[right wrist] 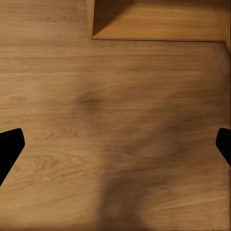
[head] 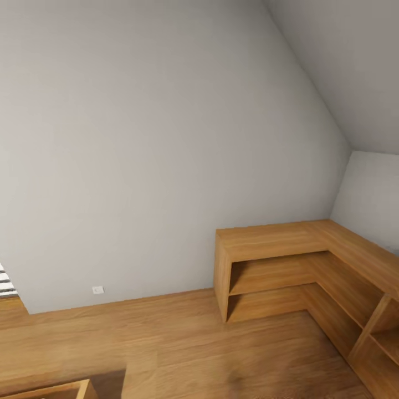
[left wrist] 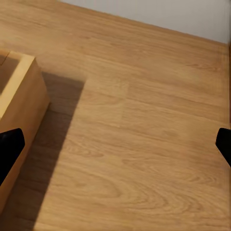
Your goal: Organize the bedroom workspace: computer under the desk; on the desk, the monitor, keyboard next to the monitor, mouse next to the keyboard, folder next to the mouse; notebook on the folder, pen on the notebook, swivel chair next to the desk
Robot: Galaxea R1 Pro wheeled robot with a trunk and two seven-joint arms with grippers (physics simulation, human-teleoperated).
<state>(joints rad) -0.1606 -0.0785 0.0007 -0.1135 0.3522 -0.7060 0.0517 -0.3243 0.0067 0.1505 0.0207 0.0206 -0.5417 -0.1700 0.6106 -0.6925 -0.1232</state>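
Smooth grey wall [head: 138, 155], grained wood floor [head: 183, 354], L-shaped light-wood corner shelf [head: 310, 266], left end effector [left wrist: 115, 144] and right end effector [right wrist: 115, 144] both spread wide, holding nothing

1. The wooden floor [head: 166, 343] runs up to the grey wall [head: 138, 155].
2. An L-shaped light-wood shelf unit [head: 293, 266] stands on the floor, backed into the wall's corner.
3. A light-wood box [left wrist: 19, 110] sits on the floor, well apart from the shelf unit.

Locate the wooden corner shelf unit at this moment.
In the head view, the wooden corner shelf unit sits lower right on the wood floor, against the grey wall.
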